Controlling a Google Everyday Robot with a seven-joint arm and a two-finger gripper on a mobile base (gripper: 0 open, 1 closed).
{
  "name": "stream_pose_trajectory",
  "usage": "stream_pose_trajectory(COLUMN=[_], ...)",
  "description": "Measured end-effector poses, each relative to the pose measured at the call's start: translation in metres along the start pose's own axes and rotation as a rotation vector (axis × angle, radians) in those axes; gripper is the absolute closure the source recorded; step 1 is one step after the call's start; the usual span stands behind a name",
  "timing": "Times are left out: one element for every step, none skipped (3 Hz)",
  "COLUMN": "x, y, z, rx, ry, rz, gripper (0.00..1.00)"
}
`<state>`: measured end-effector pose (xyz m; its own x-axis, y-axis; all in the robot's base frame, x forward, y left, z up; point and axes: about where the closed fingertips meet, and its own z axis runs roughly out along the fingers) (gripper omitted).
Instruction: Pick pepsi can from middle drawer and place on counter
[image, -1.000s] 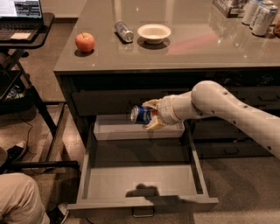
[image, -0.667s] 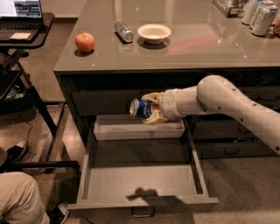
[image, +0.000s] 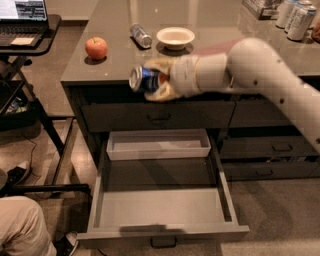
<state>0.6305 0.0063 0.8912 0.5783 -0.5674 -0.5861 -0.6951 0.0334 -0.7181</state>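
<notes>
gripper (image: 154, 80) had climbed since a second ago: back then it held the can (image: 142, 78) low, just above the pale tray (image: 159, 145) in the cabinet opening; now it was up level with the front edge of the worktop (image: 220, 20), in front of that edge and not yet over it. jaws were clenched on the can, one finger above and one below, with the can lying sideways and its silver end toward the apple side. so the can was out of the drawer (image: 160, 207), in the air, touching nothing but the gripper. the arm looked smeared, so judged as mid-lift. the drawer stood pulled out as before and the tray sat where it had been. on the worktop the apple (image: 96, 48), the silvery can (image: 140, 35) lying on its side and the bowl (image: 175, 37) had not shifted; tall cans (image: 295, 15) stood at the far corner. for the task: pick part done, lift nearly done, place part not started. judged next need: a little more height so the can cleared the edge, then travel inward to a bare patch, then set down and release. judged risk: clipping the worktop edge, or nudging the silvery can or the bowl, both near the approach line.
</notes>
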Motion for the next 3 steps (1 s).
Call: stream_pose_trajectory(x=[-0.0162,-0.0162,-0.0152], y=[-0.0661,-0.0661,-0.0655], z=[0.0063,0.0063,0.0037], rx=[0.104,0.104,0.085], ry=[-0.058,-0.058,0.017], rz=[-0.009,-0.009,0.026], gripper=[1.00,1.00,1.00])
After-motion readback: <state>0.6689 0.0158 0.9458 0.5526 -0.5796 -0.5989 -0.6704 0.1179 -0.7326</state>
